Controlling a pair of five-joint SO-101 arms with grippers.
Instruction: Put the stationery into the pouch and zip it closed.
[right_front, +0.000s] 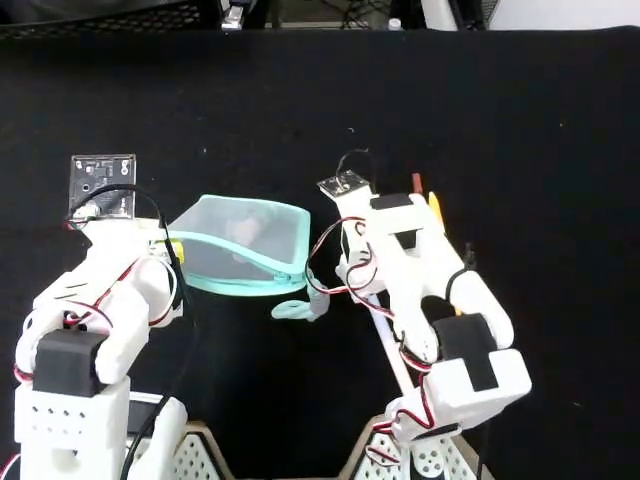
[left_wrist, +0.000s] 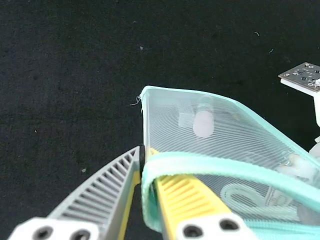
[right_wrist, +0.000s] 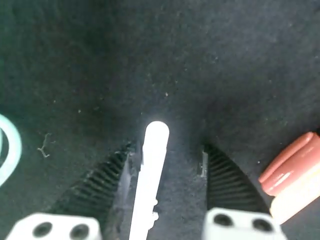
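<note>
While both white arms rise from the near edge of the black cloth surface (right_front: 520, 120), the right gripper (right_wrist: 167, 155) points down at it with its jaws spread. A slim white plastic stick (right_wrist: 152, 165) lies flat between them, touching one jaw and apart from the other, so nothing is pinched. From above, that stick (right_front: 395, 350) runs out from under the right arm towards its base. Near the gripper, outside the jaws on the side away from the pouch, lies a rounded red-capped piece of stationery with a pale orange body (right_wrist: 292, 165). On the opposite side a thin teal loop (right_front: 295, 310) rests on the cloth just beside the pouch's near corner.

A little farther out, the left gripper (left_wrist: 142, 150) is pressed together on the translucent teal mesh pouch (left_wrist: 215, 130). The pouch's end edge is caught between the grey ribbed finger (left_wrist: 100, 195) and the yellow finger (left_wrist: 185, 200), with the teal zip band draped across the yellow one. The pouch (right_front: 245, 240) is held up above the surface between the two arms. Through its mesh some pale white things (left_wrist: 202, 122) show inside; I cannot tell what they are, nor how far the zip is drawn. Beyond the pouch the black cloth runs on to the far edge.
</note>
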